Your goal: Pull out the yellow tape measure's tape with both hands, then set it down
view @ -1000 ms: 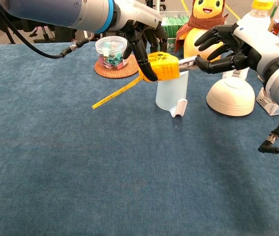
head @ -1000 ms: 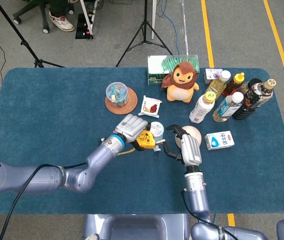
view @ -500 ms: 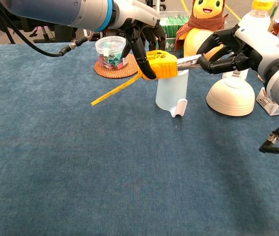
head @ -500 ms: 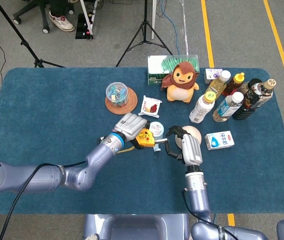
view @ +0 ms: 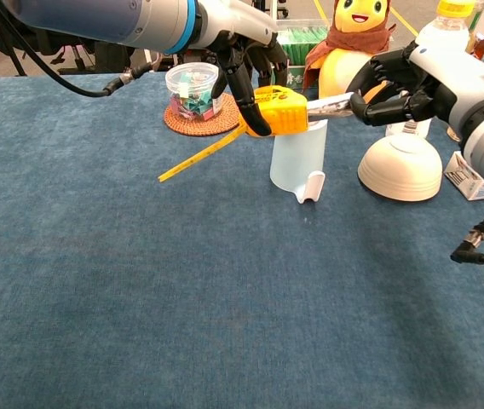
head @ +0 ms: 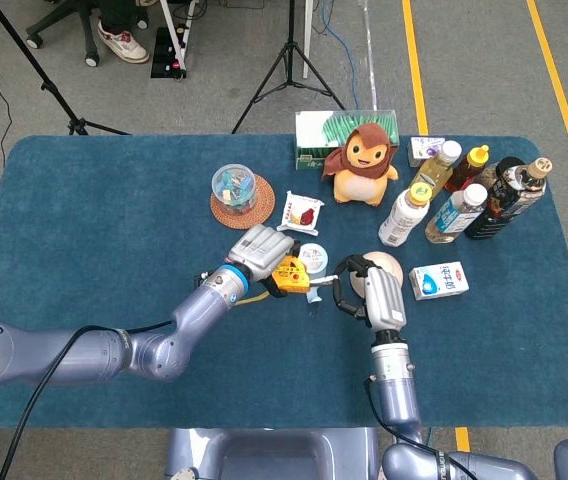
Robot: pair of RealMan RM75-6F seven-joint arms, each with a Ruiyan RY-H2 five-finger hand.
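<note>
The yellow tape measure (view: 280,111) hangs above the table, gripped by my left hand (view: 246,64), whose fingers wrap its left side. It also shows in the head view as a yellow tape measure (head: 290,276) under my left hand (head: 260,250). A short silver stretch of tape (view: 330,103) runs out its right side, and my right hand (view: 395,81) pinches the tape's end. My right hand (head: 364,290) sits just right of the case. A yellow strap (view: 199,157) trails down to the left.
An upturned pale blue cup (view: 299,162) stands right below the tape measure, a white bowl (view: 400,169) beside it. A snack jar on a coaster (head: 235,193), a plush toy (head: 362,160), a milk carton (head: 438,280) and several bottles (head: 464,200) lie behind and right.
My right hand has closed on the tape's end and drawn slightly right, so a little more silver tape shows. The left hand holds the case nearly still.
</note>
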